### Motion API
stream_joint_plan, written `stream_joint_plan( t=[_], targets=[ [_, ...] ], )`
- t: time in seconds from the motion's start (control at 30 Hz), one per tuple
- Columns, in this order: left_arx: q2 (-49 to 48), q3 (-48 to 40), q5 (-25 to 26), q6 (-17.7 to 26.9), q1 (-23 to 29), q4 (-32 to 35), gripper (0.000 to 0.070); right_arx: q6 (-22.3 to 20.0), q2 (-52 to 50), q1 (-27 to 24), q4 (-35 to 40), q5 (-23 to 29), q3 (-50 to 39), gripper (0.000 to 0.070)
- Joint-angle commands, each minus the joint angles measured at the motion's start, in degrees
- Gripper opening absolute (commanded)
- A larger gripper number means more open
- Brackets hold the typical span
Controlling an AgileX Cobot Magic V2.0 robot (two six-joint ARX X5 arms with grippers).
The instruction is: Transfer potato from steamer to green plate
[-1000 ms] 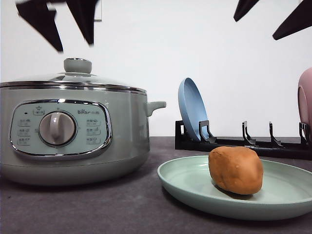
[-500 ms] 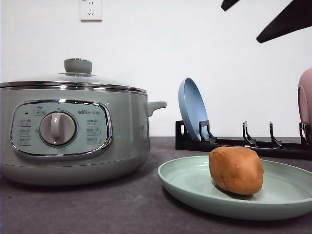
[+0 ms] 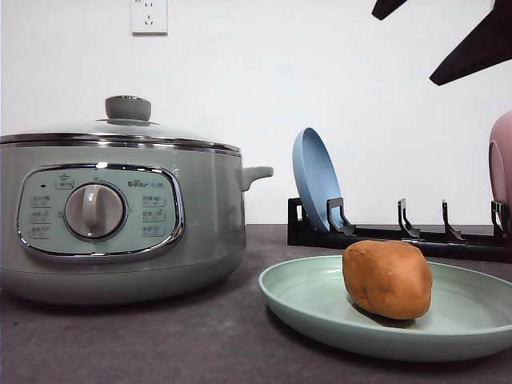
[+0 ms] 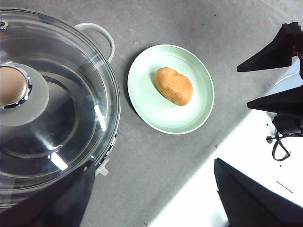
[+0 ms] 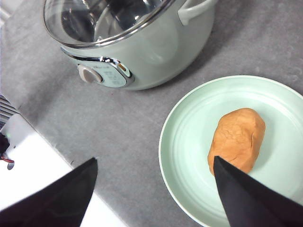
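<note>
The orange-brown potato [image 3: 388,278] lies on the pale green plate [image 3: 304,300], right of the steamer [image 3: 120,216], whose glass lid [image 4: 52,109] is on. From the left wrist view, the potato [image 4: 174,85] rests in the plate [image 4: 147,101] beside the steamer's handle. My left gripper [image 4: 154,165] hangs open high over the table, holding nothing. My right gripper [image 3: 402,50] is open and raised above the plate; it shows as two dark fingers [image 4: 270,52] in the left wrist view. In the right wrist view, the right gripper [image 5: 155,158] is open above the potato [image 5: 236,137] and the plate [image 5: 184,142].
A black dish rack [image 3: 400,234] behind the plate holds a blue plate [image 3: 316,180]; a pink plate [image 3: 502,160] stands at its right end. The grey tabletop ends at a white ledge [image 4: 236,161] carrying a black cable [image 4: 279,142]. A wall socket [image 3: 149,16] sits above the steamer.
The left gripper's fingers, seen at the front view's top left a second ago, have gone out of that view. The right gripper's fingers shifted slightly at the top right. Potato and plate are unmoved.
</note>
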Motion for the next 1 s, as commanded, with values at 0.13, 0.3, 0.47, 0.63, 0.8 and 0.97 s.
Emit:
stream_joint_plan(
  t=[0.13, 0.3, 0.47, 0.63, 0.8, 0.97],
  targets=[
    [0.28, 1.62, 0.37, 0.48, -0.46, 0.32, 0.0385, -0.72, 0.17, 0.48, 0.16, -0.17, 0.83, 0.0485],
    [0.28, 1.62, 0.37, 1.38, -0.46, 0.31, 0.0003, -1.59, 0.17, 0.48, 0.16, -0.13, 0.83, 0.0000],
    [0.28, 1.62, 0.37, 1.37, -0.46, 0.76, 0.0002, -2.20, 0.17, 0.48, 0.36, 0.46, 0.83, 0.0000],
    [0.28, 1.62, 0.35, 1.36, -0.46, 0.94, 0.0002, -2.19, 0.17, 0.48, 0.68, 0.43, 0.83, 0.0000],
    [0.28, 1.62, 0.37, 1.38, -0.46, 0.92, 0.0002, -2.19, 0.17, 0.48, 1.05, 0.42, 0.83, 0.0000],
    [0.28, 1.62, 0.37, 1.38, -0.46, 0.92, 0.0002, -2.19, 0.17, 0.48, 1.05, 0.42, 0.83, 0.0000]
  ],
)
